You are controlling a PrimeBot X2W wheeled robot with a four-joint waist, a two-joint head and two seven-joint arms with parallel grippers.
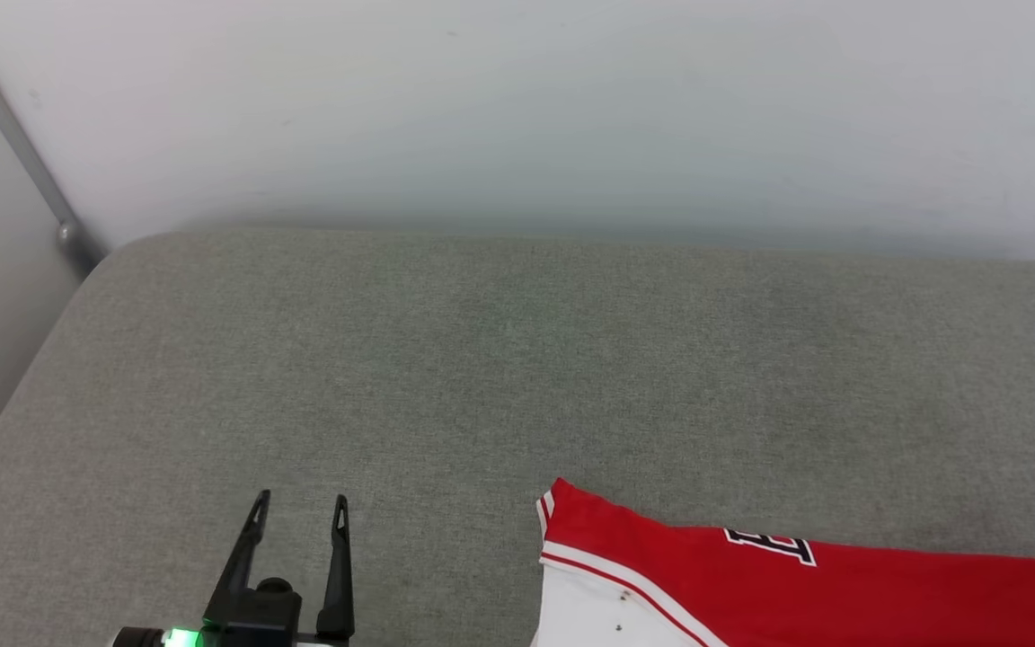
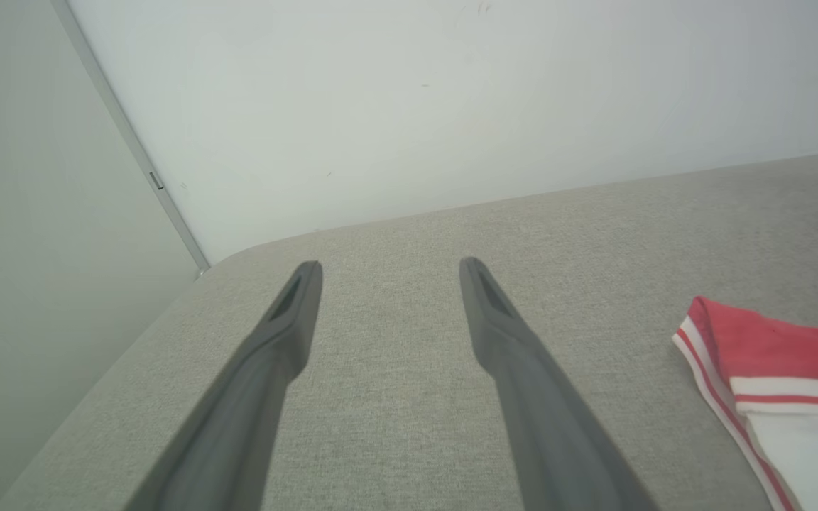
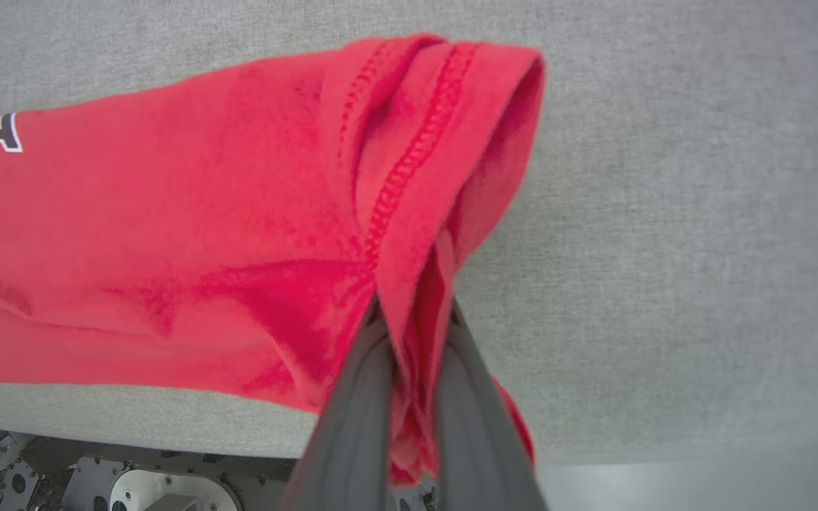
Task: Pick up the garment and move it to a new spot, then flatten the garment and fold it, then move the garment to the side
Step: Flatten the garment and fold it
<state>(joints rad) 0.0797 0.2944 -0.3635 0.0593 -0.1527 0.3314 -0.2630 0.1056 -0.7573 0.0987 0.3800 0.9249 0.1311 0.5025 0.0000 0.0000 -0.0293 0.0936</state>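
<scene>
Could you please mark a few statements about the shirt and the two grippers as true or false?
1. The right gripper is shut on the garment's red fabric. True.
2. The left gripper grips the garment too. False: it is open over the bare grey cushion.
3. The garment has a white sleeve with red-striped trim. True.
4. The garment lies against the wall. False: bare cushion lies between it and the wall.

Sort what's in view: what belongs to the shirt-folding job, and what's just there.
Job: red garment, pinched in the shut right gripper; open left gripper; grey padded surface under the garment.
Just there: white wall; metal strip in the corner.
</scene>
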